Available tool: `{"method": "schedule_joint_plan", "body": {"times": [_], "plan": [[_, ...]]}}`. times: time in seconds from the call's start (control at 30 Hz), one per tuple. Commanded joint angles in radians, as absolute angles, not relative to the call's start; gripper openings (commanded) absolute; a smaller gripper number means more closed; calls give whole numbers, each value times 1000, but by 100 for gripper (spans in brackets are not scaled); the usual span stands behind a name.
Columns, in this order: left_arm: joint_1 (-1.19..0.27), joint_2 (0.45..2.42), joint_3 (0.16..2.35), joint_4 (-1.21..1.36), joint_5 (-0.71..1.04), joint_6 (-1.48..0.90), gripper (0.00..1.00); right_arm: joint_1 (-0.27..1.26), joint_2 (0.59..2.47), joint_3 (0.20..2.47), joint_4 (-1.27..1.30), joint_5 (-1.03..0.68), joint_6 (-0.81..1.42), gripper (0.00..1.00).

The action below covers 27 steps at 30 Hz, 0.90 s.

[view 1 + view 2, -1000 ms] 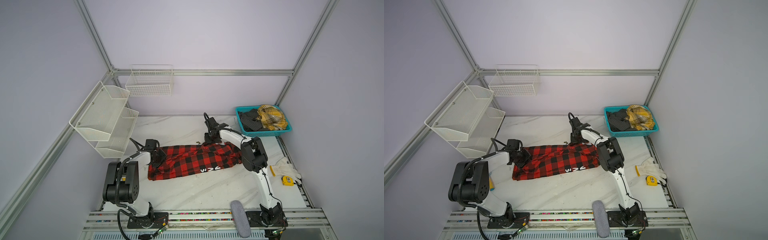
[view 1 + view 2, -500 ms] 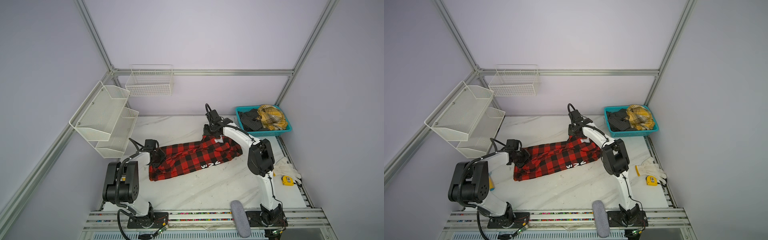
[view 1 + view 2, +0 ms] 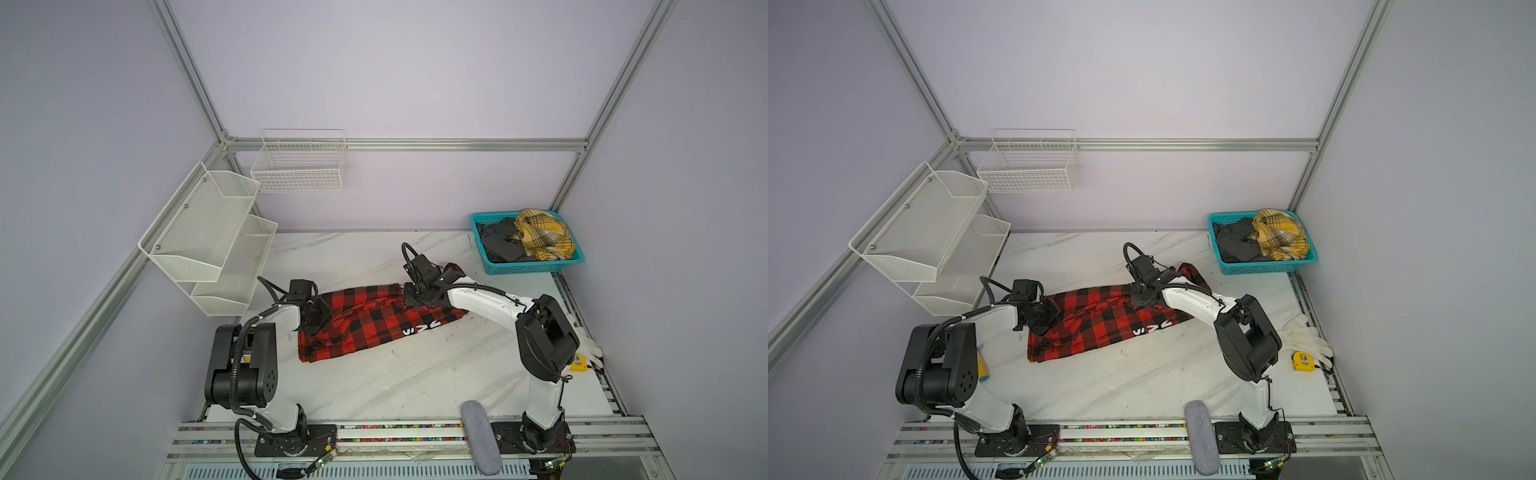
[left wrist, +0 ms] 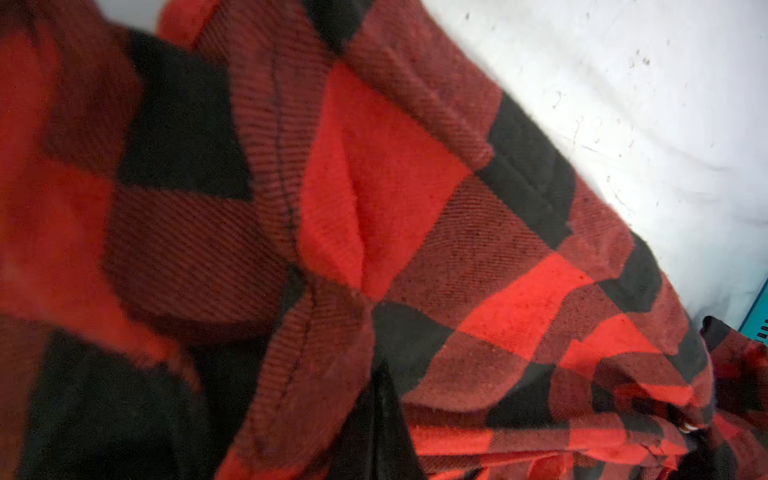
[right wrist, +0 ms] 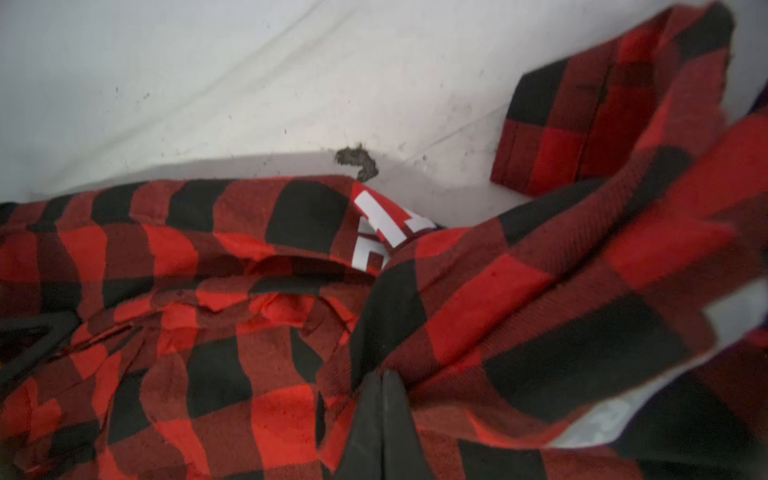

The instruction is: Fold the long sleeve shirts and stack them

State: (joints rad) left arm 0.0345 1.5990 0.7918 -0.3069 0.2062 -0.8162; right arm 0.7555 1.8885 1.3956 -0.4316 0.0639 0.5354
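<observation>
- The red-and-black checked shirt (image 3: pixel 365 332) is down on the white marble table (image 3: pixel 395 386). It's bunched into a long rumpled strip across the middle, slanting from front-left toward back-right in both top views.
- The left gripper (image 3: pixel 312 332) sits low on the left end of that strip. In the left wrist view its dark fingertips (image 4: pixel 365 449) meet at a point with fabric puckered around them, so the jaws are pinched on the shirt.
- The right gripper (image 3: pixel 413 297) is raised off the table, at the far edge near the right end. Its fingertips (image 5: pixel 365 436) are pressed together with plaid gathered into them, so it's clamped on the shirt too.
- White block letters (image 3: pixel 422 329) show on the near edge, just beside the right forearm.
- A sleeve cuff (image 3: pixel 1192 274) pokes out past the right gripper toward the teal basket (image 3: pixel 536 268), apart from it.
- The basket is in the back-right corner, heaped with dark cloth (image 3: pixel 498 245) and yellow plaid cloth (image 3: pixel 540 237).
- White gloves (image 3: pixel 1304 336) lie at the right edge, with a yellow tape measure (image 3: pixel 1303 360) just beside them.
- There's a small dark bit of fluff (image 5: pixel 357 160) on the table, right at the shirt's edge.
- A grey padded thing (image 3: pixel 482 436) rests on the front rail.
</observation>
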Motion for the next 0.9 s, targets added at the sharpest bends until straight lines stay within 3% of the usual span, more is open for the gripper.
{"method": "schedule_joint_plan", "body": {"times": [0.0,0.07,0.1,0.27,0.43,0.63,0.87], "plan": [[49,1630,729,-391,137,-798,0,778,1854,1337,-444,91,591,15],[49,1636,733,-391,138,-795,0,772,1827,1359,-478,153,588,41],[49,1639,736,-393,138,-792,0,760,1810,1389,-492,168,572,47],[49,1643,739,-395,135,-781,0,624,1824,1635,-587,139,509,57],[50,1644,741,-395,136,-777,0,527,2056,1934,-723,65,427,68],[49,1649,747,-397,135,-774,0,461,2270,2148,-843,24,418,68],[49,1649,749,-397,135,-772,0,459,2245,2009,-784,-29,426,64]]}}
